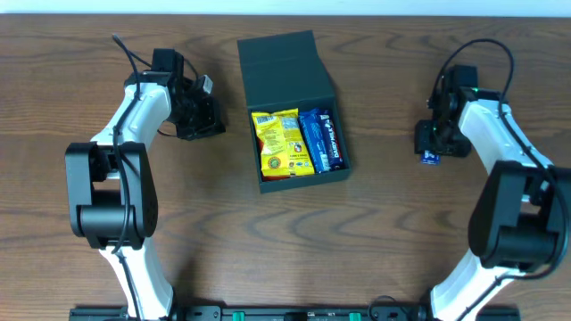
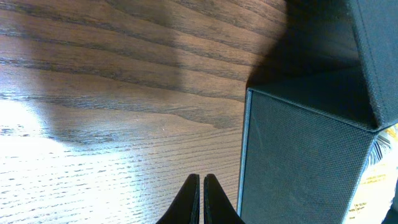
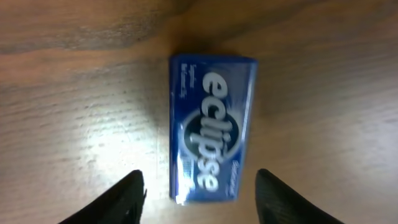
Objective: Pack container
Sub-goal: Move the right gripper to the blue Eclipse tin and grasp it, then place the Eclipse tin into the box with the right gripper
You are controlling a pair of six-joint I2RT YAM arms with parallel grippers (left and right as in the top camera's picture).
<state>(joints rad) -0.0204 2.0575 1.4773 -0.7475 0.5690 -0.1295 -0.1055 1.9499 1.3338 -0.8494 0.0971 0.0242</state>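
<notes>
**One pack outside the box**

Dark teal-green matte square container (image 1: 303, 181), lid back, sits mid-table. Blue rectangular Eclipse gum pack (image 3: 211, 127) lies well to its right, long axis running between the right gripper's (image 3: 200, 183) spread fingers. Left gripper (image 2: 200, 186), pinched together, hangs beside the container.

In the container (image 1: 303, 181), mid-worktop (image 1: 384, 250), a packet (image 1: 279, 143) lies left of a bar (image 1: 321, 140). A gum pack (image 3: 211, 127) lies well to the container's right, between the right fingers (image 3: 121, 199).
</notes>
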